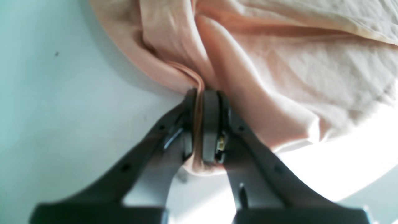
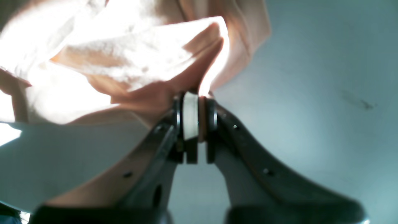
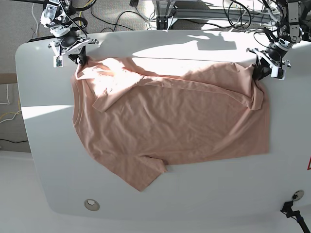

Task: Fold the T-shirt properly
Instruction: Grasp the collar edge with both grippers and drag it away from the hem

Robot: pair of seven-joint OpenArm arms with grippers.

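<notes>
A: Where is the T-shirt (image 3: 175, 126) lying?

B: It is lying spread across the white table (image 3: 39, 145), wrinkled, salmon pink, with its far edge folded over toward the near side. Both grippers are holding that far edge, one at each corner.

A: What is the left gripper (image 1: 202, 102) doing?

B: Its jaws are pressing together on a bunched pleat of the T-shirt (image 1: 279, 77). The pinched cloth is running down between the fingers (image 1: 211, 124) and poking out a little below them. From the pinch the fabric is fanning away ahead of the claw and off to its right in the left wrist view; bare tabletop (image 1: 62, 109) is showing to its left.

A: And the right gripper (image 2: 196, 109)?

B: It is also clamping the T-shirt (image 2: 124, 62). A thin layer of cloth is sitting between the pale pad (image 2: 189, 115) and the opposite finger. The rest of the shirt is billowing ahead of the claw and to its left, brightly sunlit; the table surface (image 2: 311, 93) is lying to its right.

A: Anything beyond the cloth?

B: In the base view, cables (image 3: 116, 14) are trailing behind the table, past both grippers, and a round grommet (image 3: 91, 204) is sitting in the table's near edge, well apart from either claw.
</notes>
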